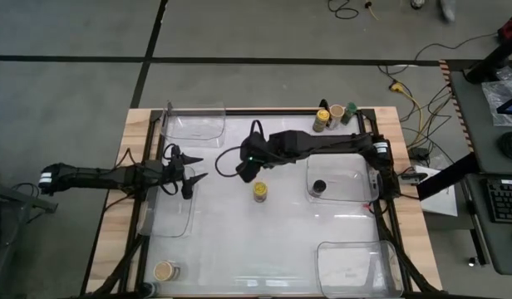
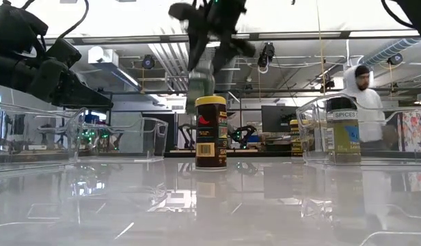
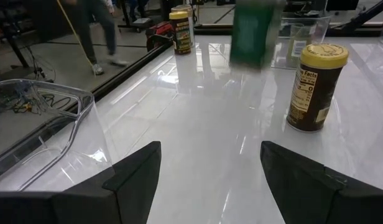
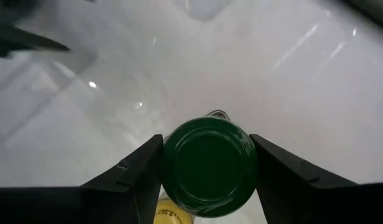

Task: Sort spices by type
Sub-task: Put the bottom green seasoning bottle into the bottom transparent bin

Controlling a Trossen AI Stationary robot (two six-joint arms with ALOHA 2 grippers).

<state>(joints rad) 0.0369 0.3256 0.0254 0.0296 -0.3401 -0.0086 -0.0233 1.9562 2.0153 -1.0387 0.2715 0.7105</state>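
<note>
- White and glossy, the surface (image 1: 273, 241) carries four clear trays, and a person stands in the workshop behind it.
- Sorting looks barely begun: one black-lidded jar (image 1: 319, 187) sits in the right-hand tray (image 1: 343, 198); the other trays appear empty.
- Left to place, by my judgement: a yellow-lidded jar (image 1: 260, 191) mid-surface, a cluster of jars (image 1: 329, 115) at the far edge, and a tan-lidded jar (image 1: 164, 270) at the near left corner.
- The right claw (image 4: 207, 168) is clenched on a green-lidded jar (image 4: 208, 163), lifted clear above the yellow-lidded one.
- The left claw (image 1: 189, 173) hangs released and empty beside the left tray (image 1: 166, 218).
</note>
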